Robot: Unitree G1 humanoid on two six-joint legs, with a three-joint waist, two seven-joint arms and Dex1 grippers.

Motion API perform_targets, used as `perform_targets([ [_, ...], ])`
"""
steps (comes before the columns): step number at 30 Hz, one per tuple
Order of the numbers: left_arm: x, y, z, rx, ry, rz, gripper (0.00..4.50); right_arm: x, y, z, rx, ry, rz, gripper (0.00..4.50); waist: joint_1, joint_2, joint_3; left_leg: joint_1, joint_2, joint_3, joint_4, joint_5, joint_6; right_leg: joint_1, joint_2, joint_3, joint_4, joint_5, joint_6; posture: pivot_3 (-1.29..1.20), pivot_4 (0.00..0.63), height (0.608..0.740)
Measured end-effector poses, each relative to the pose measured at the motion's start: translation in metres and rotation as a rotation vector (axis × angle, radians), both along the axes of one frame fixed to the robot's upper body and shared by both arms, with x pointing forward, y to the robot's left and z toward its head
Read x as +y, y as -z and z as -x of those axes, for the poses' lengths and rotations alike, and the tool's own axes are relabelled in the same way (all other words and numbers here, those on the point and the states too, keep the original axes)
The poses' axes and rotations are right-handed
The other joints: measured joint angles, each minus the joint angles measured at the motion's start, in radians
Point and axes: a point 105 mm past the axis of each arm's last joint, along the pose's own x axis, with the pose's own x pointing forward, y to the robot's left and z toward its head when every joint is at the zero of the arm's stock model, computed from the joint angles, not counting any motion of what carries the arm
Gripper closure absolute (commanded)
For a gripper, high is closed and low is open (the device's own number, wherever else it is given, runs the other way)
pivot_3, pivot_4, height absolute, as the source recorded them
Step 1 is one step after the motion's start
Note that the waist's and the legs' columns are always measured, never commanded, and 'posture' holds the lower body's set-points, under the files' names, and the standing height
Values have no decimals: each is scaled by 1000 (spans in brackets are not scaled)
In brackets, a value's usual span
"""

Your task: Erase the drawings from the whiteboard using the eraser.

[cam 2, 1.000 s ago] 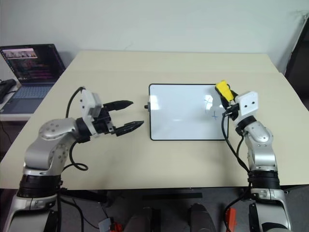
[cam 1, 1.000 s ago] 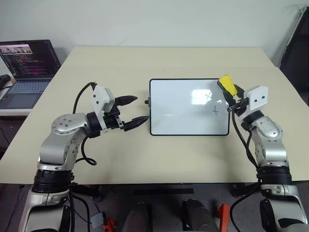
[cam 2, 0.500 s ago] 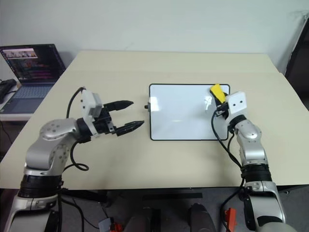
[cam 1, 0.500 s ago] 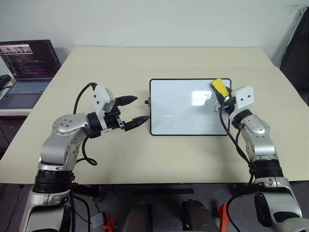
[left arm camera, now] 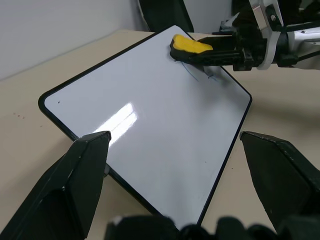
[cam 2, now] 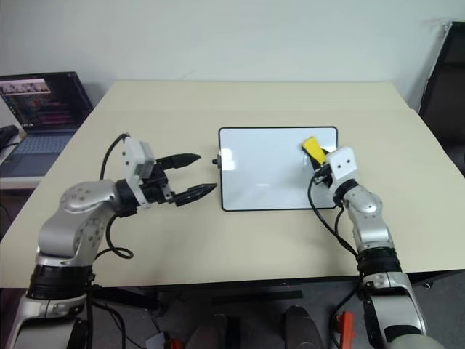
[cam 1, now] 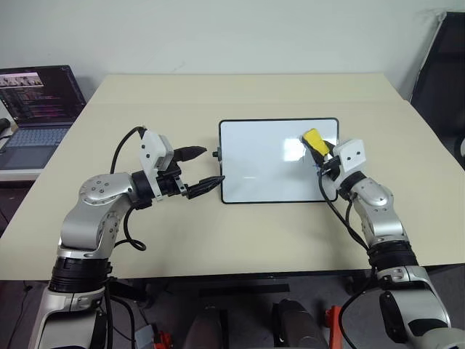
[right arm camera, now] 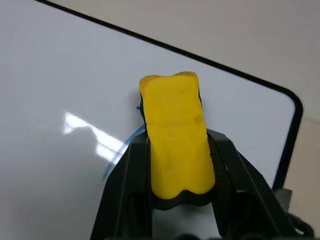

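right gripper [right arm camera: 172, 197] clamps yellow-topped black-based eraser [right arm camera: 176, 137] | thin blue drawings [right arm camera: 121, 156] beneath fingers | press flat on glossy black-framed whiteboard [cam 1: 254, 156], sweep | left gripper [cam 1: 205, 169] open

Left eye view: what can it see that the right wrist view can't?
Left eye view alone: the laptop, the tan table and the left pincer, open beside the board. Right wrist view alone: a close look at a blue drawing curving out from under the eraser. Both: the whiteboard and the yellow eraser gripped in the right pincer.
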Motion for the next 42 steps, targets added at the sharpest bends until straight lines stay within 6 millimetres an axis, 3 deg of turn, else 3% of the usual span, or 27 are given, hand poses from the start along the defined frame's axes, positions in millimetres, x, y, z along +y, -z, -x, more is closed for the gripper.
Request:
perform_targets([
  [7, 1, 0, 0, -2, -4, -3, 0, 26, 30, 20, 120, -150, 13, 3398, -2, 0, 0, 15, 1, 0, 0, 0, 0, 15, 0, 0, -1, -6, -2, 0, 150, 740],
  [13, 1, 0, 0, -2, -4, -3, 0, 27, 30, 20, 120, -147, 17, 3398, 0, 0, 0, 15, 1, -1, 0, 0, 1, 15, 0, 0, -1, -6, -1, 0, 150, 740],
  [15, 1, 0, 0, -2, -4, -3, 0, 20, 24, 15, 91, -99, 15, 3398, 1, 0, 0, 14, 0, -1, 0, 0, 1, 14, 0, 0, -1, -5, 1, 0, 150, 740],
  [22, 1, -1, -1, -2, -2, -3, 0, -40, -11, -2, -38, 177, 18, 3398, 7, 0, 0, 11, 0, -2, -1, 0, 0, 13, 0, -2, -3, -5, 1, 0, 150, 740],
  [28, 1, -2, -4, 0, -3, -2, 0, -48, -13, -2, -40, 213, 16, 3398, 5, 0, 0, 10, 0, -2, -2, 0, 0, 13, 0, -2, -6, -4, 2, 0, 150, 740],
  [31, 1, -4, -6, -6, -1, 1, 0, -40, -9, 2, -23, 174, 17, 3399, 3, 0, 0, 10, 1, -2, -3, 0, 1, 13, 0, -2, -7, -4, 3, 0, 150, 740],
  [39, -3, -3, -6, -10, 8, 2, 0, 20, 13, 24, 77, -78, 40, 3399, 3, 0, 0, 8, 1, -3, -4, 0, 0, 13, 0, -3, -10, -4, 3, 0, 150, 740],
  [42, -3, -3, -6, -10, 8, 2, 0, 33, 22, 33, 123, -152, 64, 3399, 5, 0, 0, 7, 1, -3, -4, 0, 0, 13, 0, -4, -12, -3, 4, 0, 150, 740],
])
